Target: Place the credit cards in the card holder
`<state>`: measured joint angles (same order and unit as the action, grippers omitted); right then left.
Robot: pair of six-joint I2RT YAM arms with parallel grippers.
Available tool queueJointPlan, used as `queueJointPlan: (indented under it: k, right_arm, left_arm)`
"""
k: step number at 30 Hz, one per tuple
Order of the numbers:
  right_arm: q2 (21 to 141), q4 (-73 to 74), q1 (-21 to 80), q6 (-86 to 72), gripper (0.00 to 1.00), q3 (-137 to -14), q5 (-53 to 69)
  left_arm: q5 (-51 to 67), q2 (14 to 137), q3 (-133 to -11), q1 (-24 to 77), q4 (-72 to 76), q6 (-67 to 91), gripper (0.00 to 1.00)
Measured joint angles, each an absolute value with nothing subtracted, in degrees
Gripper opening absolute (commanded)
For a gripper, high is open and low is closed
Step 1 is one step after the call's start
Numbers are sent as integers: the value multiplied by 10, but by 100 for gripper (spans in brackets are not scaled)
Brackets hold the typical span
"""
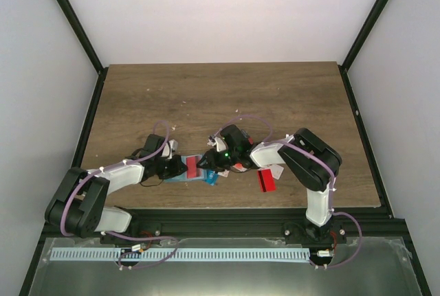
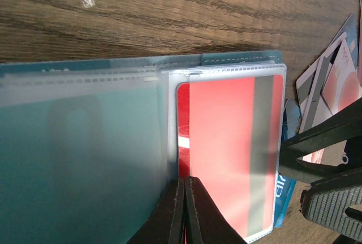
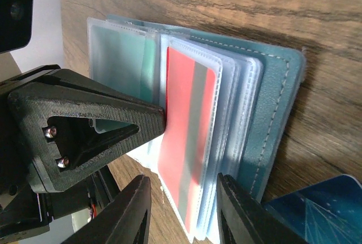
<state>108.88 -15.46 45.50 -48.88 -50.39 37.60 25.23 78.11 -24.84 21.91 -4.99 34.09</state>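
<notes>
The card holder point(image 3: 277, 108) is lying open and flat on the wooden table point(image 1: 227, 97), near the front edge between the 2 arms. In the overhead view its spread covers are running left to right, and its clear sleeves are fanning up from the spine. A red card point(image 3: 181, 142) is sitting in the top sleeve. Its long axis is crossing the holder's, pointing from the near edge toward the far one, and a grey stripe is running along its length.

The left gripper point(image 2: 184, 184) is resting its tip on the sleeves just beside that card, fingers together. The right gripper point(image 3: 182, 198) is hovering at the card's long right side, fingers apart, with the edge of the sleeve stack between them.

All 3 views are showing loose cards to the right. A striped red card point(image 1: 267, 180) is lying beneath the right arm, a white card point(image 1: 277, 171) just beside it, and a blue card point(image 1: 211, 178) at the holder's right edge. The right wrist view is showing the teal cover's stitching and several sleeves stacked under the red card. Both wrist views are showing a vacant sleeve left of the spine, teal showing through it, and the left one is also showing overlapping pale cards point(image 2: 331, 82) past the holder's far corner.
</notes>
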Motion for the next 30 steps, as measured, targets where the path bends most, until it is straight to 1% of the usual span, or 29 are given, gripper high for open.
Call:
queueJointPlan:
  k: [19,30]
  right_arm:
    - [1091,-143,469,-473,34,-522,376]
    - [1091,-90,476,-454,34,-540,344]
  left_arm:
    - [253,781,-246,219,-46,342,4]
    - [253,781,-246,219,-46,342,4]
